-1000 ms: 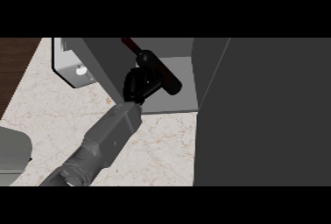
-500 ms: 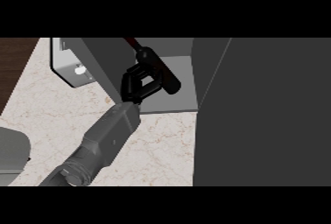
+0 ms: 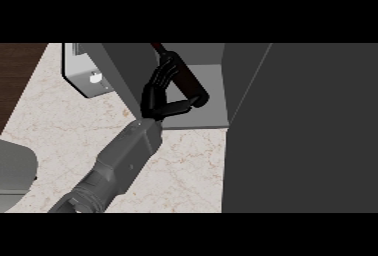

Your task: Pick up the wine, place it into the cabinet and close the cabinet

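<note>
We see one hand (image 3: 161,91), coming in from the lower left, reaching into the open cabinet (image 3: 193,97), fingers and thumb opened out, letting go of the dark wine bottle (image 3: 187,80). The bottle leans inside the cabinet, neck toward the far left. We cannot tell which arm this is.

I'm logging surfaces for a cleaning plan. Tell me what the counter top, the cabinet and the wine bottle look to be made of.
Counter top: looks like polished stone, probably marble, pale cream with thin brown veins.
Cabinet: plain grey panels with a matte, even finish; painted board or metal, the look leaves it open.
Wine bottle: dark and smooth, with a reddish neck, likely glass; the hand hides part of it.
</note>
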Controlling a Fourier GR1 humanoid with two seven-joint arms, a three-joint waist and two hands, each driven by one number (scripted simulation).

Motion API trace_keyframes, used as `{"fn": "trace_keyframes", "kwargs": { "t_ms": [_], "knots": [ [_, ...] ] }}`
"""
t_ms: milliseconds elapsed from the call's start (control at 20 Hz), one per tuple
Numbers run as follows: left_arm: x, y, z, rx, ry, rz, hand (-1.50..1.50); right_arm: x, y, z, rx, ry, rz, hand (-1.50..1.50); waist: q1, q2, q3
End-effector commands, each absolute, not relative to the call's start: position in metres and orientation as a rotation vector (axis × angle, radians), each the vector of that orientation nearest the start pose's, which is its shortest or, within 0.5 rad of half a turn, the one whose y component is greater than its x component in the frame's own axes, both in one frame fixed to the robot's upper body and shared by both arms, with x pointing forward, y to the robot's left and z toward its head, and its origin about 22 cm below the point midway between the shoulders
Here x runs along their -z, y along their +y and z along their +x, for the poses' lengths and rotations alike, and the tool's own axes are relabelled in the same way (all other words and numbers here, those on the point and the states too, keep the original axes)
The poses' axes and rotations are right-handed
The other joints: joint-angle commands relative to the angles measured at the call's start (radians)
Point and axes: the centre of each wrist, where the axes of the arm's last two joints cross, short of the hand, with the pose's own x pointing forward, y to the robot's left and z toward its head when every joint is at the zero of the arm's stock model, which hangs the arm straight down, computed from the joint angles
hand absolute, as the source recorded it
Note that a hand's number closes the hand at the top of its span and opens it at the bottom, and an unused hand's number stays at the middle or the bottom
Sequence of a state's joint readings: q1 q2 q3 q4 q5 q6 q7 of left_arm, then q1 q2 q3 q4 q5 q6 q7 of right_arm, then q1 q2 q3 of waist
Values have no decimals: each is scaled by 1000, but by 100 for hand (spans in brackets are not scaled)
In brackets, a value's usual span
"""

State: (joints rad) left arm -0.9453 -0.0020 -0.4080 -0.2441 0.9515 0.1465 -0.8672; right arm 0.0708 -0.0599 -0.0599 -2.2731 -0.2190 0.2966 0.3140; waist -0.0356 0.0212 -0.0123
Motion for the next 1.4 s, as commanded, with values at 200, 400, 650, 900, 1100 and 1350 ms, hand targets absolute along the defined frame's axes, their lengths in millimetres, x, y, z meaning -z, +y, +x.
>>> {"fn": "trace_keyframes", "kwargs": {
  "t_ms": [200,400,650,900,1100,1350],
  "knots": [
    [22,130,391,-239,-1861,-180,-150,-141,-248,170,-274,-1887,232,-150,49,-31,13],
    [34,107,360,-183,-1860,-284,-150,-150,-249,163,-240,-1876,210,-150,66,-39,13],
    [12,116,337,-56,-1806,-400,-150,-157,-239,173,-220,-1889,203,-150,83,-40,13],
    [-9,127,291,-67,-1853,-412,-150,-159,-240,162,-242,-1887,218,-150,56,-30,13],
    [-40,119,255,-82,-1860,-429,-150,-159,-233,172,-261,-1882,212,-150,52,-27,13],
    [-64,139,207,-103,-1839,-458,-150,-164,-248,171,-320,-1888,189,-150,50,-27,13]
  ]
}}
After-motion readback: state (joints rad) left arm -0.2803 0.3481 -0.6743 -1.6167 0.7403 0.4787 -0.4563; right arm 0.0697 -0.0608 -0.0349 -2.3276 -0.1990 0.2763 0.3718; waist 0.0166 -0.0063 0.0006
